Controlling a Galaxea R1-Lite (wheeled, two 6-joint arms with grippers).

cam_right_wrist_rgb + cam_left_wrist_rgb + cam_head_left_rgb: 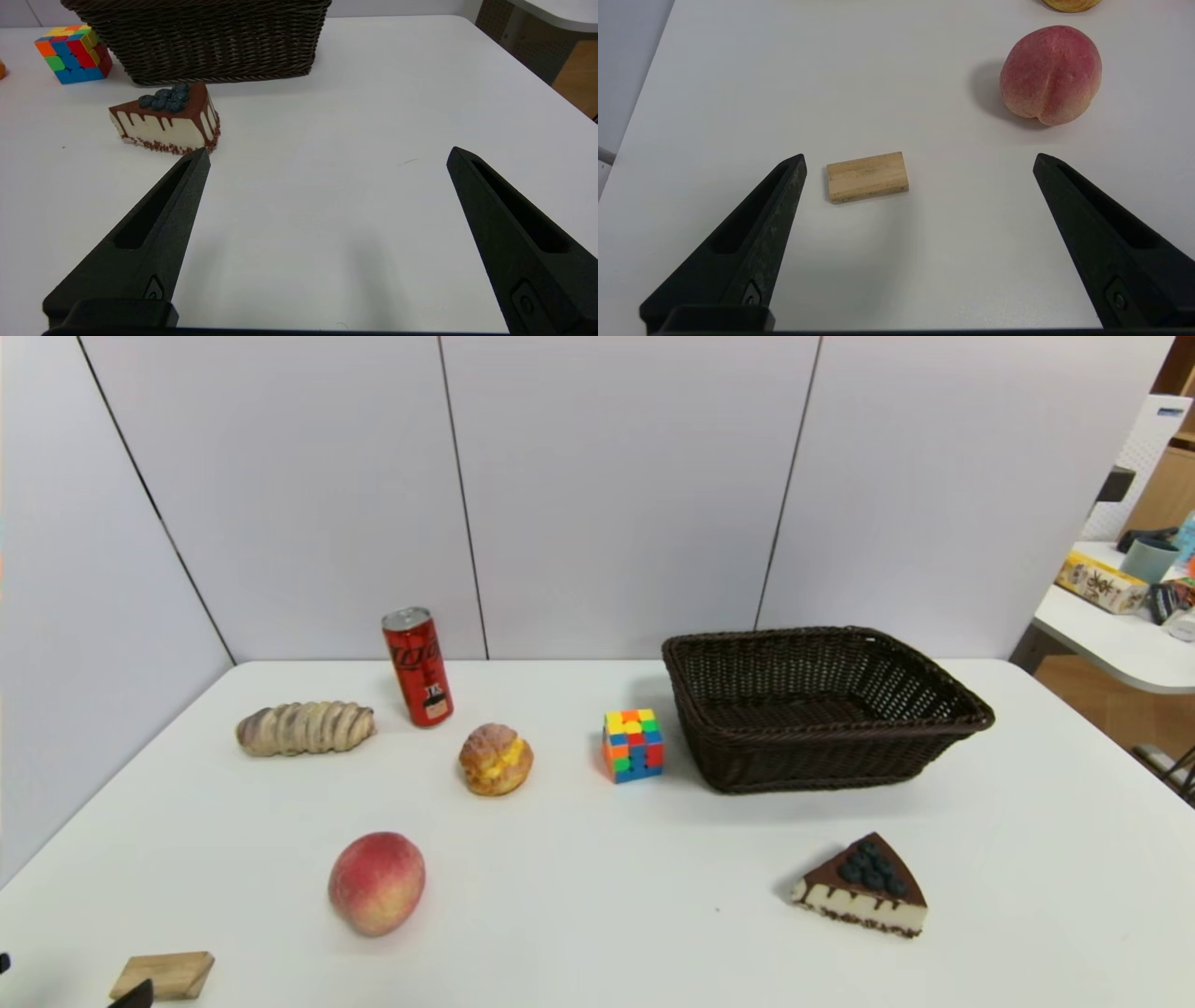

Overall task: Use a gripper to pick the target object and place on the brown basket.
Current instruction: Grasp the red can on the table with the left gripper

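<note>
The red drink can (417,665) stands upright at the far left of the white table (597,915), behind the pastries. The brown basket (934,683) sits at the far right and looks empty; its near wall shows in the right wrist view (205,42). My left gripper (919,159) is open and empty, low over the table's near left corner, with only a fingertip (135,997) showing in the head view. My right gripper (328,155) is open and empty over the near right of the table, out of the head view.
A wooden block (163,974) (867,176) lies by the left gripper. A peach (377,882) (1050,74), cream puff (495,759), striped bread roll (305,727), colour cube (633,745) (74,53) and chocolate cake slice (864,887) (168,119) lie on the table.
</note>
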